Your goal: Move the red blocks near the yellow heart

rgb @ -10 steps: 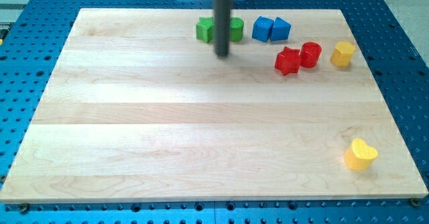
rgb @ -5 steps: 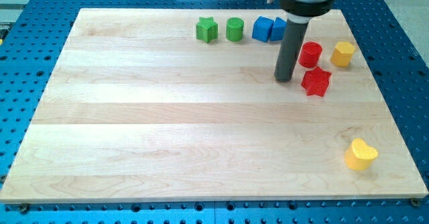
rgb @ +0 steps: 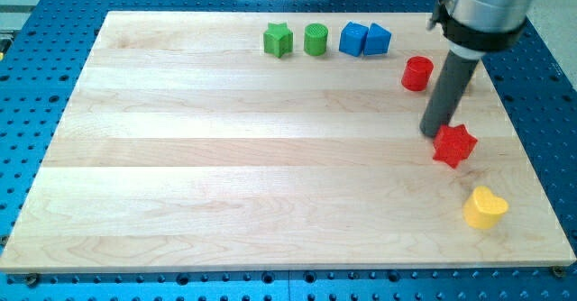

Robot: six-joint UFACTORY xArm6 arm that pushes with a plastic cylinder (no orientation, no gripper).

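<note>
My tip (rgb: 434, 133) rests on the wooden board (rgb: 225, 157), touching the upper left side of the red star (rgb: 454, 145). The red star lies a short way above and left of the yellow heart (rgb: 484, 207), which sits near the board's lower right corner. The red cylinder (rgb: 416, 73) stands apart at the view's upper right, just left of my rod. The rod hides most of the yellow block (rgb: 466, 77) behind it.
A green star (rgb: 278, 40), a green cylinder (rgb: 315, 40) and two blue blocks (rgb: 364, 39) line the board's top edge. A blue perforated table (rgb: 36, 85) surrounds the board.
My tip has swept from the top middle to the right and down, pushing the red star away from the red cylinder and toward the yellow heart. The rod now covers the yellow block.
</note>
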